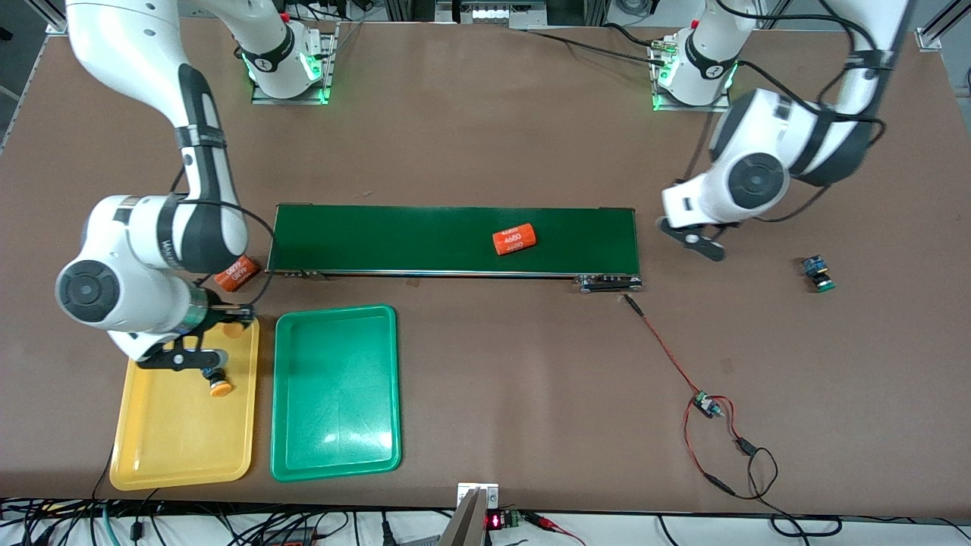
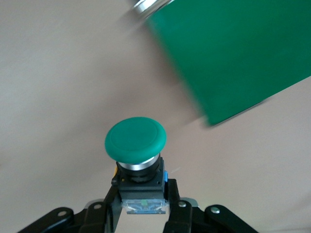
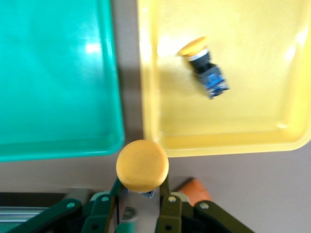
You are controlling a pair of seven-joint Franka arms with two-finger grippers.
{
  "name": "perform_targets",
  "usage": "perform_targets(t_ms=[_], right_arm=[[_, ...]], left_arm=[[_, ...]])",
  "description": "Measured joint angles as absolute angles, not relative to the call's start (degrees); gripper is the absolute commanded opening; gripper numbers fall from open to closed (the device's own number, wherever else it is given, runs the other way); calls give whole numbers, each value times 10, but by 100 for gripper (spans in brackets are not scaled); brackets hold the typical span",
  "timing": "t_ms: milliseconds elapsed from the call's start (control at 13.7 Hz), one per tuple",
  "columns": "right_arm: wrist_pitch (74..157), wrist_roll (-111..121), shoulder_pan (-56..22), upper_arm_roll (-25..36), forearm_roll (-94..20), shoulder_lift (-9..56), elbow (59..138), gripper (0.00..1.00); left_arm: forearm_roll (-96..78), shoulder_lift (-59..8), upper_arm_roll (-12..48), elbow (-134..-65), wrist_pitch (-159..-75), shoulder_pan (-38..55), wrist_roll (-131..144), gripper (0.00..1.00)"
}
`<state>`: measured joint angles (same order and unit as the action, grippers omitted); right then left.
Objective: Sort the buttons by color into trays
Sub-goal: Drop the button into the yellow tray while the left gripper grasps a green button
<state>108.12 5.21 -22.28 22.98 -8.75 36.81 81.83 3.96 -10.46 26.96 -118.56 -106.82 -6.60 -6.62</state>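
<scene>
My right gripper is shut on a yellow-capped button and hangs over the yellow tray's corner nearest the belt. A second yellow button lies on its side in that tray. The green tray stands beside the yellow one with nothing in it. My left gripper is shut on the black body of a green-capped button, up over the bare table just off the belt's end. Another green button lies on the table toward the left arm's end.
A long dark green conveyor belt crosses the middle of the table, with an orange cylinder lying on it. Another orange cylinder lies at the belt's end beside the right arm. A red wire with a small board trails from the belt toward the front edge.
</scene>
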Motion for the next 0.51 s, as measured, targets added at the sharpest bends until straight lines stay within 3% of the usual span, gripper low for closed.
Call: perform_targets(t_ms=[219, 512], right_arm=[[1082, 101, -200, 230, -80, 380, 818, 0], [1107, 166, -194, 230, -66, 386, 816, 0]], left_arm=[[3, -158, 272, -1133, -1093, -22, 20, 19], [0, -236, 271, -1117, -1148, 10, 133, 20]])
